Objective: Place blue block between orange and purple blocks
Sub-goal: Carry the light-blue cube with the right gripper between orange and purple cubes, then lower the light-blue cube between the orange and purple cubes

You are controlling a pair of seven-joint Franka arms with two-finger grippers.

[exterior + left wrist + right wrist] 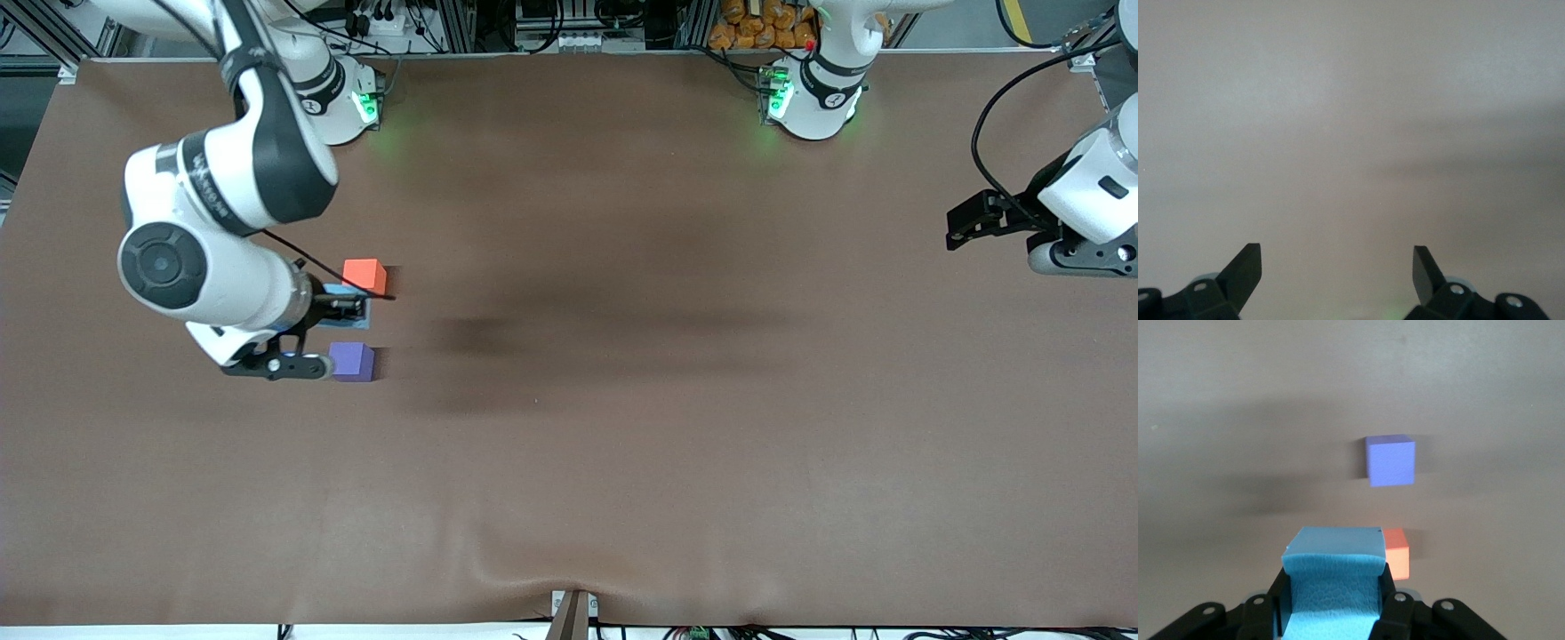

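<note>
Over the brown table (622, 444), the right end effector (342, 307) clamps the blue block (1331, 577) — the left end effector (1337, 277) waits, spread wide.

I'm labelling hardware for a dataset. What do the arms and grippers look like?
Both arms are glossy white with black joint bands and green lights at their bases. The right gripper and left gripper are black, with black cables trailing along each arm.

A brown cloth (622, 400) covered the bench, creased near the front camera; metal framing (462, 22) and cables (382, 18) lined the top edge.
</note>
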